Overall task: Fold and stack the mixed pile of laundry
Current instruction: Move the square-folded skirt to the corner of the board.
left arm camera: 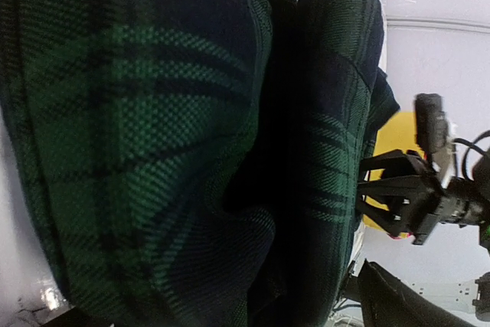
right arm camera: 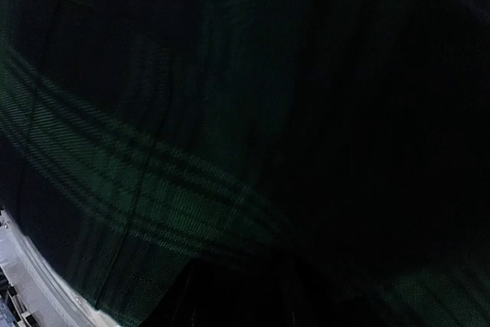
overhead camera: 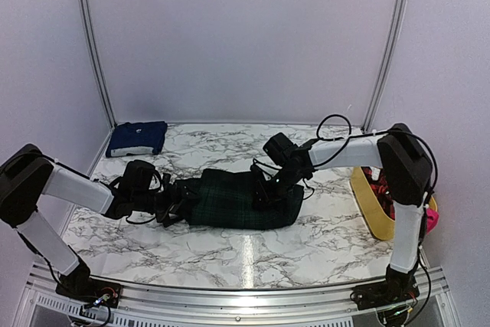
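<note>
Dark green-and-navy plaid garment point(overhead camera: 230, 206) lies left-to-right: left gripper point(overhead camera: 170, 206) gapes wide at its left end; right gripper point(overhead camera: 262, 191), opening indiscernible, is on its right half.

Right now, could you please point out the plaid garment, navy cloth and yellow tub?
Plaid garment point(overhead camera: 237, 201): top view, its middle.
Navy cloth point(overhead camera: 138, 138): top view, its centre.
Yellow tub point(overhead camera: 370, 208): top view, wall facing the garment.

The left pincer point(overhead camera: 170, 203) gapes wide, right pincer point(overhead camera: 264, 189) lowered.

Marble table point(overhead camera: 230, 246): plaid garment point(overhead camera: 237, 201) centre, navy cloth point(overhead camera: 138, 138) far-left, yellow tub point(overhead camera: 371, 208) right.
</note>
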You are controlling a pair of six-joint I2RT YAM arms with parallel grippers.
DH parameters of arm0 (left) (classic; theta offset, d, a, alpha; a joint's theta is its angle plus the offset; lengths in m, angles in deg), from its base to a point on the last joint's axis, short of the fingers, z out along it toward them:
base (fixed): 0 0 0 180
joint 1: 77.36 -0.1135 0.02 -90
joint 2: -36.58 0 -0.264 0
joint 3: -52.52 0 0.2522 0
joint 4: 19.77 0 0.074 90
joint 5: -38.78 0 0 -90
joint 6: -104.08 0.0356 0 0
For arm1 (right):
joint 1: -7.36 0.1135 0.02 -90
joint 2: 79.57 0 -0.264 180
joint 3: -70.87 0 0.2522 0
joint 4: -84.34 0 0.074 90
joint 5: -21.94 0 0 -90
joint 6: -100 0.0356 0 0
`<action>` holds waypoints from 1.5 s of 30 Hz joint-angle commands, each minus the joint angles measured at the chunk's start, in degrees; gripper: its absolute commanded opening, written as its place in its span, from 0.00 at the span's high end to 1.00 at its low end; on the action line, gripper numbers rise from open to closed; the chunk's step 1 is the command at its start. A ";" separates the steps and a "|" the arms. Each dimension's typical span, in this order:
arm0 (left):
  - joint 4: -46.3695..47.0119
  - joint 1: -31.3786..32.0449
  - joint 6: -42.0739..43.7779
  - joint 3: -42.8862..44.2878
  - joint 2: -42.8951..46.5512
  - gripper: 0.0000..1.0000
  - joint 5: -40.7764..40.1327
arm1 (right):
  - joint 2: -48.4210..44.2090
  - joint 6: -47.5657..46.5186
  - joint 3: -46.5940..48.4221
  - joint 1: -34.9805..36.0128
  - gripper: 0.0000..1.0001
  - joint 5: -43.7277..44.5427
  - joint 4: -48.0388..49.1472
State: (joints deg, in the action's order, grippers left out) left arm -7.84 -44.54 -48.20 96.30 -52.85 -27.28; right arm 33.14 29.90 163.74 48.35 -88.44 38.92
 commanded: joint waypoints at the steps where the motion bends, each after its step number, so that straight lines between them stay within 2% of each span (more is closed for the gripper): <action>1: 0.48 -0.30 -1.45 0.91 -4.43 0.01 4.18 | 5.33 -1.21 -0.92 0.32 0.65 -1.72 0.62; 5: 5.40 -0.09 -4.11 2.00 -8.68 0.01 6.91 | 7.89 -2.35 -1.67 0.32 0.68 -2.16 1.61; 10: 7.95 1.01 -4.54 7.31 -13.22 0.01 9.53 | 9.46 -3.69 -1.99 0.35 0.69 -1.89 1.44; 13: 8.13 1.90 -4.38 10.63 -15.72 0.09 10.46 | 9.99 -4.05 -1.78 0.33 0.70 -1.65 1.37; 16: 8.06 2.07 -3.56 11.95 -16.20 0.28 8.86 | 10.50 -4.06 -1.62 0.34 0.70 -1.43 1.48; 17: 7.83 2.03 -2.97 12.07 -15.87 0.40 7.78 | 10.61 -4.04 -1.45 0.35 0.70 -1.46 1.38; 19: 6.22 1.99 -1.62 12.99 -15.29 0.56 5.74 | 10.54 -3.89 -1.01 0.25 0.69 -1.27 1.34; 22: 0.08 2.07 1.97 16.12 -15.33 0.80 3.85 | 10.24 -3.82 0.41 -0.30 0.69 -0.79 1.18; 24: -6.82 1.92 5.17 18.64 -15.21 1.00 2.40 | 9.74 -3.68 2.02 -1.27 0.66 -0.47 0.72; 31: -37.43 -0.74 23.16 34.66 -14.95 1.00 -9.92 | 1.59 -2.76 6.35 -6.55 0.46 -0.17 -1.61; 38: -54.48 -7.23 38.88 53.66 -22.43 1.00 -18.15 | -6.58 -4.06 4.57 -11.79 0.42 -0.37 -3.99; 45: -65.76 -12.75 48.01 75.94 -30.29 1.00 -21.31 | -11.15 -5.13 -1.85 -13.67 0.42 -0.47 -4.05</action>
State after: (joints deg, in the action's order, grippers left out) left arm -63.57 -55.38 -9.32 161.63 -80.59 -44.02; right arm 23.17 25.83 165.19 34.67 -89.38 36.78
